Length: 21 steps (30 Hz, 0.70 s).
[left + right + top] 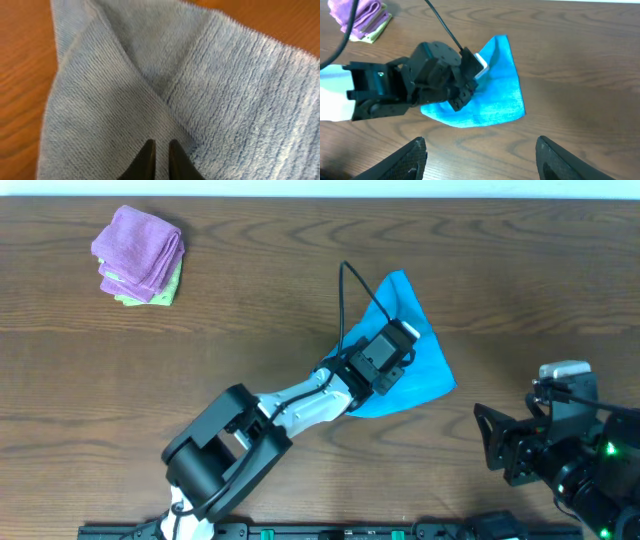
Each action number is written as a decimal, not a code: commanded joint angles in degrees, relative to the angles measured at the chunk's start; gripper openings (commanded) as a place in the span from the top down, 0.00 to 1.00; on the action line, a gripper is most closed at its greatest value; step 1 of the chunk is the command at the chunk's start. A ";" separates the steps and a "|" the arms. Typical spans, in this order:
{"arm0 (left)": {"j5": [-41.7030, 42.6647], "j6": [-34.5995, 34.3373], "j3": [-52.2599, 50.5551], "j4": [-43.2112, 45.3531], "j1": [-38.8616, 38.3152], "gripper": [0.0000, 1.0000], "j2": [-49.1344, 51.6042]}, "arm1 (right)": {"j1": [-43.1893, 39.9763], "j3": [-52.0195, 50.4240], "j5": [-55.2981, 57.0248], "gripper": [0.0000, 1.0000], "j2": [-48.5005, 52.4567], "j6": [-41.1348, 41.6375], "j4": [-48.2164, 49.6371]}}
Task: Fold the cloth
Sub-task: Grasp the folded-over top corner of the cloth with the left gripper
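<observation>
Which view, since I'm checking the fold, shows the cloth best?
Left wrist: the cloth fills the frame, its folded layers and edges close up. Overhead, the left arm covers its middle. Right wrist shows its outline at a slant, partly behind that arm.

The left arm reaches from its base at the table's near edge diagonally up and to the right, its wrist bent downwards. The left gripper has its two dark fingers drawn almost together, held just above the cloth. The right arm sits folded back at the lower right. The right gripper is spread wide, holding nothing.
</observation>
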 commanded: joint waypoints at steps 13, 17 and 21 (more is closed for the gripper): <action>6.19 0.15 0.98 -1.88 0.11 0.67 -0.87 | 0.37 0.74 0.57 0.30 -0.31 -1.14 -1.01; 6.14 0.48 0.94 -1.86 0.11 0.63 -0.39 | 0.37 0.74 0.57 0.30 -0.31 -1.16 -1.01; 6.12 1.46 0.94 -1.84 0.15 0.65 1.88 | 0.37 0.74 0.57 0.30 -0.31 -1.14 -1.03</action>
